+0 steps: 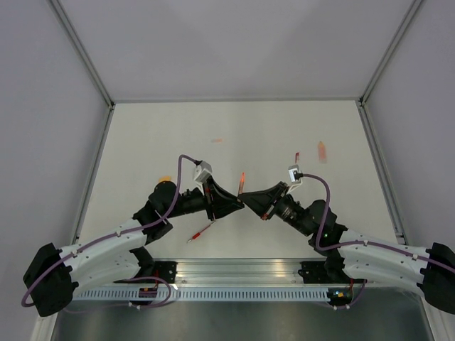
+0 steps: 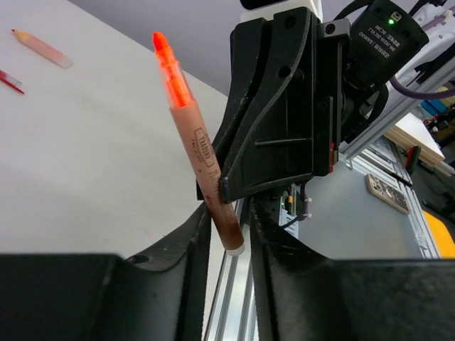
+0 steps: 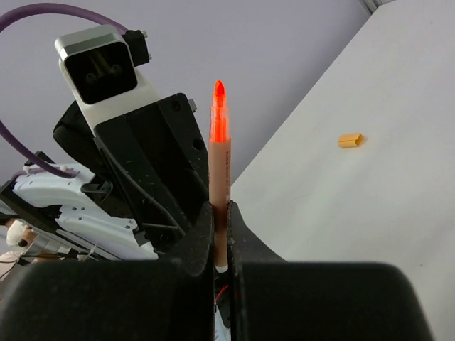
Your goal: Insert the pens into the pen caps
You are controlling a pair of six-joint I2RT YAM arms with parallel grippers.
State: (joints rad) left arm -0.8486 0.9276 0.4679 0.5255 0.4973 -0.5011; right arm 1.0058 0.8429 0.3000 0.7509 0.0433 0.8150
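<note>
Right gripper (image 3: 222,213): our matte black jaws pinch the pen (image 3: 220,167), round brown barrel, glowing orange tip.
Left gripper (image 2: 229,220): jaws narrow; grip we cannot tell.

White shells and black joints on the left arm (image 1: 106,249) and the right arm (image 1: 377,252), a purple cable (image 1: 186,162) looping off each wrist. The left hand (image 2: 229,227) and right hand (image 3: 222,213) are matte black, angular plastic. There's a silver-grey box camera (image 3: 103,67), and a small green light (image 2: 390,12) glowing.
</note>
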